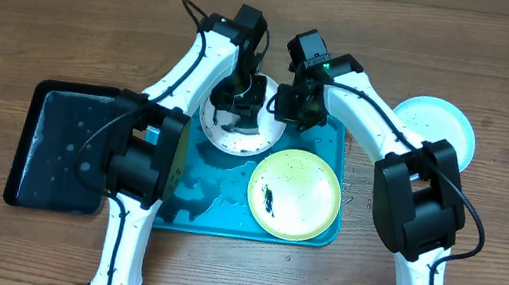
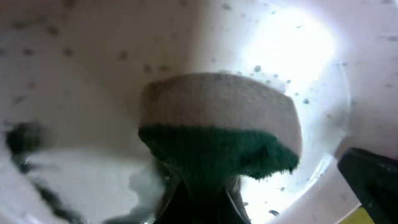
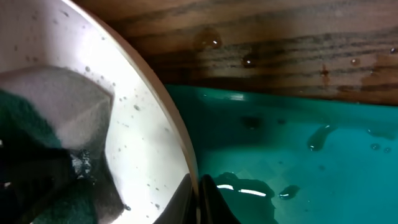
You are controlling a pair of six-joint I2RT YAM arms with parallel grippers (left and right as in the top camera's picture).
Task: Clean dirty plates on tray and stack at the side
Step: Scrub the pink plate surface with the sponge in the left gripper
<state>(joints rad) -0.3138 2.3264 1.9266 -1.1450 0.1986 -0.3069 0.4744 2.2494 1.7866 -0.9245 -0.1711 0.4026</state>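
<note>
The white plate [image 1: 235, 138] is tilted at the back left of the turquoise tray [image 1: 215, 205], speckled with black. My left gripper [image 1: 239, 100] is shut on a green-and-white sponge [image 2: 217, 124] pressed against the plate's inside [image 2: 93, 93]. My right gripper [image 1: 285, 107] is shut on the white plate's rim [image 3: 180, 149], fingers [image 3: 196, 199] on either side, over the wet tray [image 3: 298, 143]. The yellow-green plate [image 1: 294, 196] with a black smear lies at the tray's front right. The light blue plate [image 1: 439, 125] lies on the table to the right of the tray.
A black rectangular tray [image 1: 61, 149], wet, lies left of the turquoise tray. The wooden table [image 3: 249, 37] shows water drops behind the tray. Water pools on the tray floor between the plates.
</note>
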